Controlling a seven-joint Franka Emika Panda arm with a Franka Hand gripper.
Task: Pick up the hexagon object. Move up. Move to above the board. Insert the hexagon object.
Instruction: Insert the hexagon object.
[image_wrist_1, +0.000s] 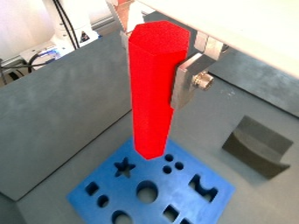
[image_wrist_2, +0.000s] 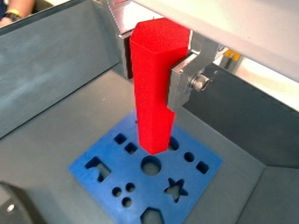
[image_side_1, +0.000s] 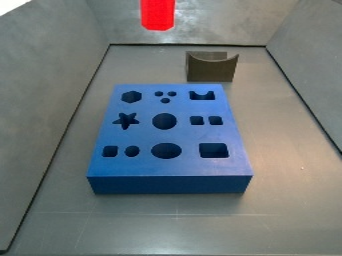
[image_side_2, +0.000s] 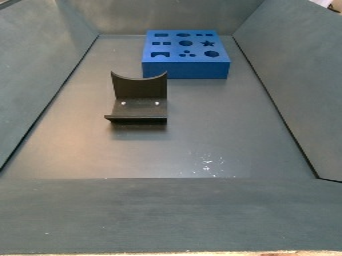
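Observation:
The hexagon object (image_wrist_1: 149, 96) is a tall bright red peg with a six-sided end. It hangs upright in my gripper (image_wrist_1: 158, 79), which is shut on its upper part. One silver finger (image_wrist_1: 187, 83) presses its side; the other finger is hidden behind it. The same shows in a wrist view (image_wrist_2: 155, 87), where the gripper (image_wrist_2: 158, 83) clamps it. The blue board (image_wrist_1: 105, 197) with its cut-outs lies below the peg's lower end and apart from it in both wrist views (image_wrist_2: 105, 175). In a side view only the peg's lower end (image_side_1: 156, 12) shows, high above the board (image_side_1: 174, 175).
The dark fixture (image_side_1: 210, 66) stands on the floor beyond the board's far right corner, and nearer the camera in a side view (image_side_2: 138, 100). Grey sloping walls (image_side_1: 54, 120) enclose the bin. The board (image_side_2: 187, 62) lies at the far end there.

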